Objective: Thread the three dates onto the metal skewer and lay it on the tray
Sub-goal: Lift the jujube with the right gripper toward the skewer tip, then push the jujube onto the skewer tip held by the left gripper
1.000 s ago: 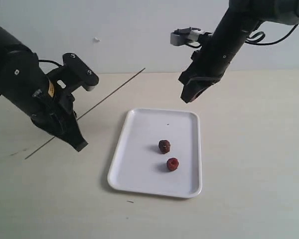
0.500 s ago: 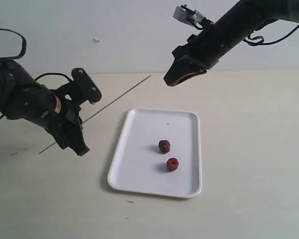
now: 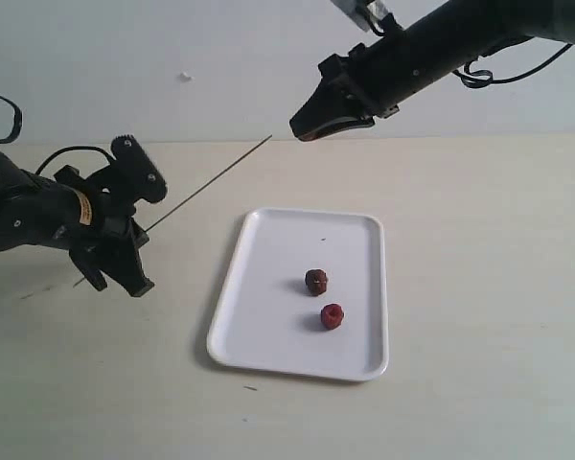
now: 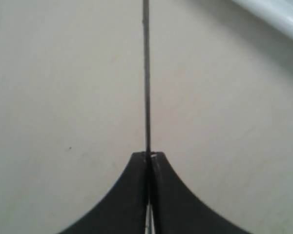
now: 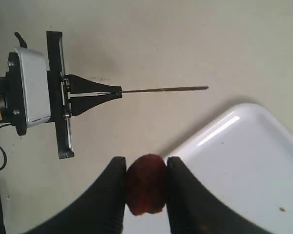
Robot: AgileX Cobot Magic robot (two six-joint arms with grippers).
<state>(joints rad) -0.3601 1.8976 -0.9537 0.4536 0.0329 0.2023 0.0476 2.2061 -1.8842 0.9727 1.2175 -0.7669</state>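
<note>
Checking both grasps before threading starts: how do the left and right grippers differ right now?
The left gripper pinches the metal skewer with its jaws nearly touching; the right gripper clamps a date, which keeps its jaws apart. The left gripper sits low beside the tray, close to the table; the right gripper hangs raised near the skewer's free tip. Both are black and shut on their item.

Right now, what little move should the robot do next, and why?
Probably line up the date in the right gripper with the skewer tip and push it on: the left gripper pinches the skewer, nothing is threaded yet, two dates wait on the tray.
</note>
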